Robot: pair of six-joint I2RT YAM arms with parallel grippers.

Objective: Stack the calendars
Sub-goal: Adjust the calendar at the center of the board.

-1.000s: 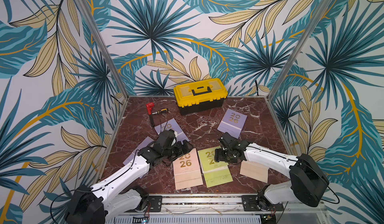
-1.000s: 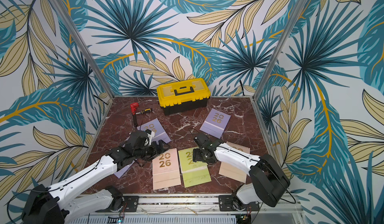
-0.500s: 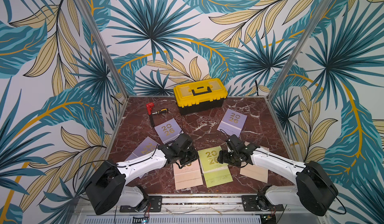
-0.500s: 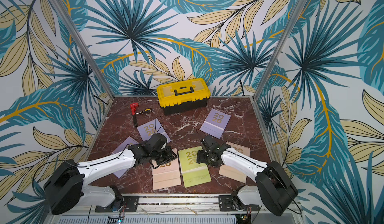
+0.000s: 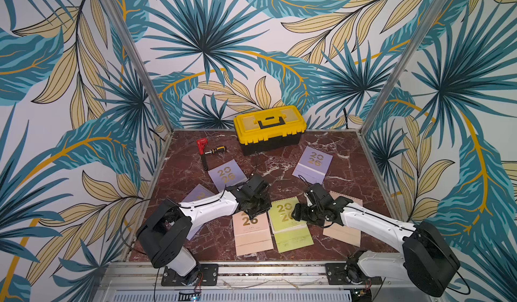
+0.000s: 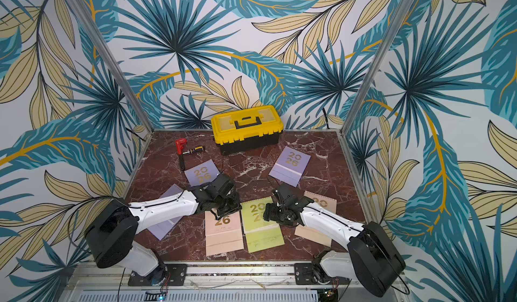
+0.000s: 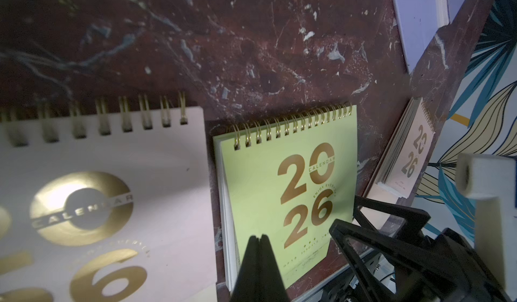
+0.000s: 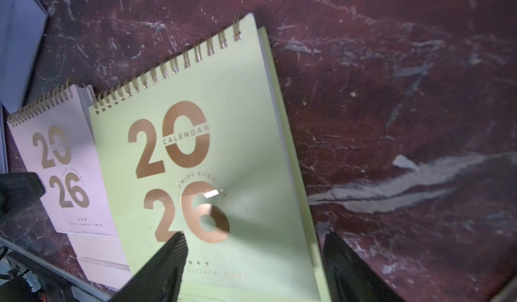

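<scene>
left gripper (image 7: 259, 239) closed tight, peach calendar (image 7: 98, 188) just beside it and lime calendar (image 7: 279, 191) past its tips. right gripper (image 8: 254, 236) spread wide over the lime calendar's edge, not clamping it

The left claw (image 5: 252, 212) stood over the bound end of the near calendar (image 5: 253, 236), which ran from beneath it toward the front rail. Just right of that claw lay the middle calendar (image 5: 292, 230). The right claw (image 5: 297, 216) straddled its right edge, one finger above the cover and the other above the table (image 5: 282, 180). Right of the right claw, under its arm, lay the outer calendar (image 5: 342, 232). Behind the left claw lay the rear calendar (image 5: 227, 174). To its left, partly under the arm, lay the covered calendar (image 5: 199, 195). Well behind the right claw lay the far calendar (image 5: 313, 162). Beyond both claws the toolbox (image 5: 270, 127) stood by the back wall, a screwdriver (image 5: 217, 150) to its left.
</scene>
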